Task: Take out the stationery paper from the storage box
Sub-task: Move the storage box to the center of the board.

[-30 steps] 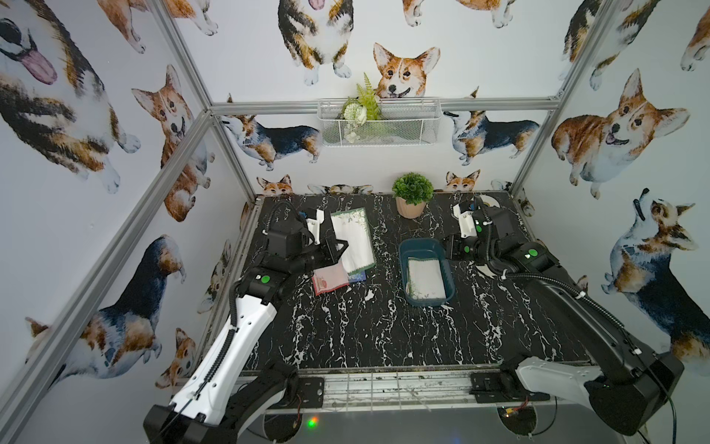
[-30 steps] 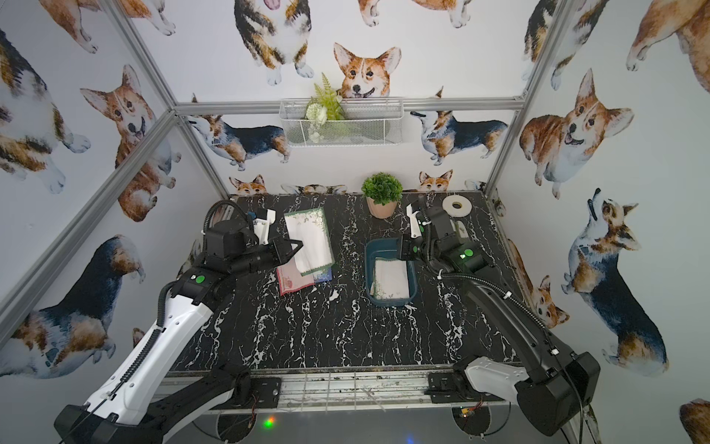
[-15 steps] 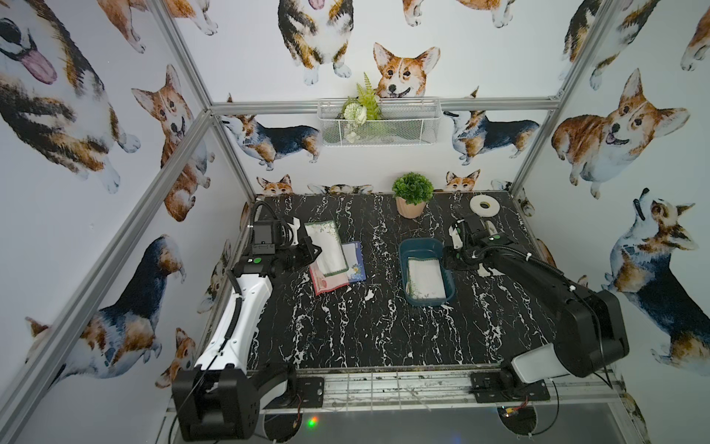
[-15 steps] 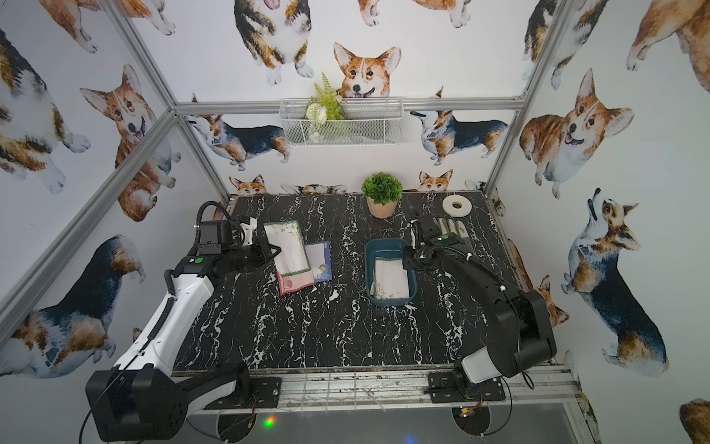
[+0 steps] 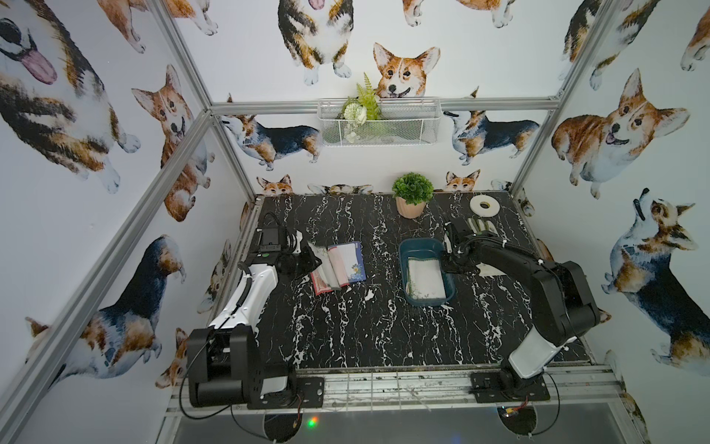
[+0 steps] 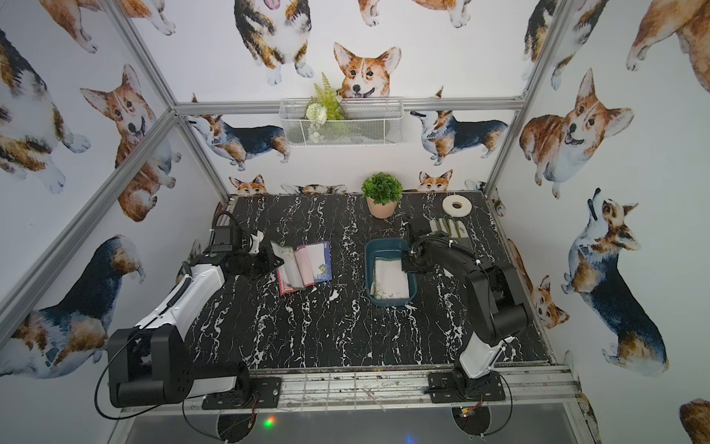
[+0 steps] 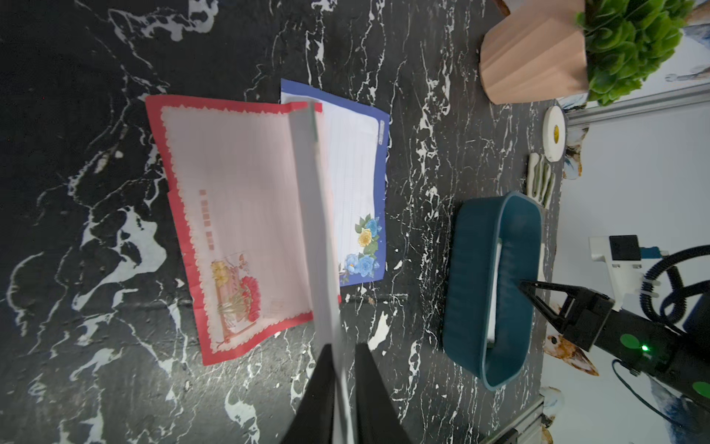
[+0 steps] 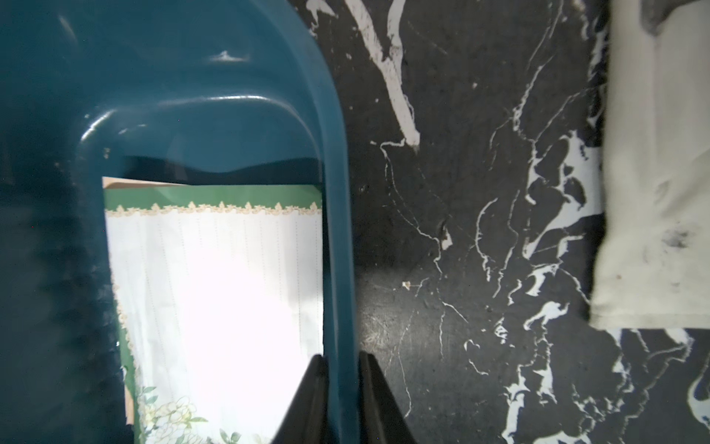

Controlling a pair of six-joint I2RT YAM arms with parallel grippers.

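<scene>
Brought the left gripper (image 7: 343, 351) down low over the table (image 7: 115, 115) within the last second, with a white sheet (image 7: 312, 215) standing on edge between its fingers. Found the jaws just parted, a sliver of gap showing beside the paper; read that as letting go, not pinching. Saw a red-bordered sheet (image 7: 230, 215) lying flat straight ahead of that gripper, under the white one, and a blue-bordered sheet (image 7: 353, 173) just past it, both well apart from the storage box (image 8: 334, 192).

Moved the right gripper (image 8: 340, 361) in from beside the box over the same second and pressed it onto the side wall, one finger inside, one outside. Spotted a green-bordered sheet (image 8: 215, 288) just beside the inner finger, flat on the box floor, with a peach sheet (image 8: 115, 182) peeking out beneath.

Judged a third sheet as good as delivered, with at least two left inside. Took the clamp on the wall for a brief hold, probably to shift the box before the next pick.
</scene>
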